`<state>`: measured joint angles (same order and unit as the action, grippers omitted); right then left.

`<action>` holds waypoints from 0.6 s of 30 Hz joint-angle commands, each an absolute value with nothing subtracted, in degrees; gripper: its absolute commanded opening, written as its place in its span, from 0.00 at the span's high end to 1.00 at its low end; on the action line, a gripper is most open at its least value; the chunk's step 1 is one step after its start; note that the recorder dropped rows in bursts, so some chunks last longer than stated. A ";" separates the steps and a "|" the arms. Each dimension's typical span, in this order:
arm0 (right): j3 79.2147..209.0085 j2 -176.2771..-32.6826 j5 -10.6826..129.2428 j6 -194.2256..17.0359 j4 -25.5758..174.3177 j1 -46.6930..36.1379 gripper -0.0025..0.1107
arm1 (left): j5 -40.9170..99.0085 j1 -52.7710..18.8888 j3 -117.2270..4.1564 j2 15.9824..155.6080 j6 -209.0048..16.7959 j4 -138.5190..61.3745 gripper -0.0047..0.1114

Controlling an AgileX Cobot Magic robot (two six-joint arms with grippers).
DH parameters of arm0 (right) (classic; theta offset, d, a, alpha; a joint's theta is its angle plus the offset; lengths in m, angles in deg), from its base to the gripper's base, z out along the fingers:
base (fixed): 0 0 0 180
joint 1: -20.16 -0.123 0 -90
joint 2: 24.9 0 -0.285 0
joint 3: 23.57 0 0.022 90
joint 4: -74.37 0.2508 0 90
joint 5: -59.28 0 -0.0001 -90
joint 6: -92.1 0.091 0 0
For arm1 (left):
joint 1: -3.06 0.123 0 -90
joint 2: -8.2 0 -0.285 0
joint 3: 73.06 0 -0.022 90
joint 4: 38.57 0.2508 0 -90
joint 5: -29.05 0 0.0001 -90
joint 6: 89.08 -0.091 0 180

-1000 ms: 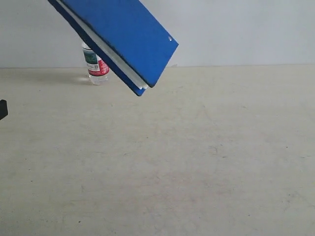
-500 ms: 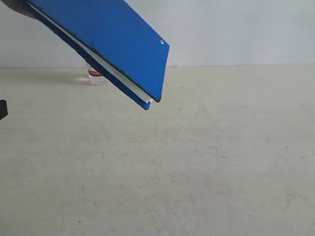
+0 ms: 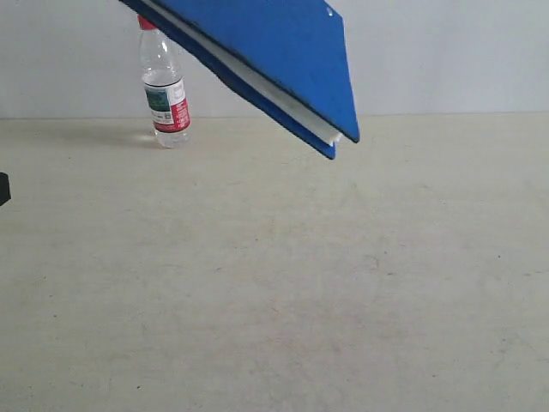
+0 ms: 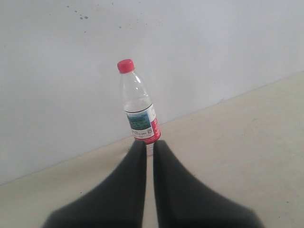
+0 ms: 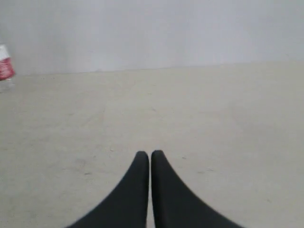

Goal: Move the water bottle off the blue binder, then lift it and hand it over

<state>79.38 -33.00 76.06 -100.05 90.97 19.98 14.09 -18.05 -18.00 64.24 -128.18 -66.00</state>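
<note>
Surface: I see a plain beige tabletop (image 3: pixel 343 283) running back to a pale wall (image 3: pixel 446 51).
Water bottle: the water bottle (image 3: pixel 164 90) stands upright on the tabletop at the far left of the exterior view, close to the wall. It is not on the binder and nothing is touching it.
Bottle detail: it has a red cap (image 3: pixel 147 22), a clear body, and a red, white and green label (image 3: pixel 168 107) around the lower middle.
Blue binder: the blue binder (image 3: pixel 274 51) is in the air, tilted, with its low corner pointing down to the right. It sits nearer the camera than the bottle and overlaps the cap end.
Binder detail: white pages (image 3: pixel 257 81) show along the lower edge, and there is one small silver rivet (image 3: pixel 330 11) near the top.
Binder support: whatever holds it up is outside the frame, so I cannot tell.
Left gripper: the left gripper (image 4: pixel 148 143) has its black fingers drawn together to a thin slit with nothing gripped. The bottle stands beyond the tips, apart from them.
Right gripper: the right gripper (image 5: pixel 149 154) has its fingers pressed together and is empty over bare tabletop. Only a sliver of the bottle's label shows at the frame edge.
Left edge, exterior view: there is a small dark piece (image 3: pixel 3 187); I cannot tell what it is.
</note>
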 commanded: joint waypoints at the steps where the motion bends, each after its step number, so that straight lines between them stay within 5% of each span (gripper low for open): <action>1: 79.21 -32.68 77.51 -99.92 87.65 21.60 0.98 | 14.07 -18.12 -17.90 63.75 -127.69 -66.27 0.92; 7: 79.21 -32.68 76.67 -82.90 76.00 21.34 0.98 | 14.07 -18.12 -17.90 63.75 -127.69 -66.27 0.92; 18: 79.21 -32.68 77.61 -86.09 77.22 21.34 0.98 | 14.07 -18.12 -17.90 63.75 -127.69 -66.27 0.92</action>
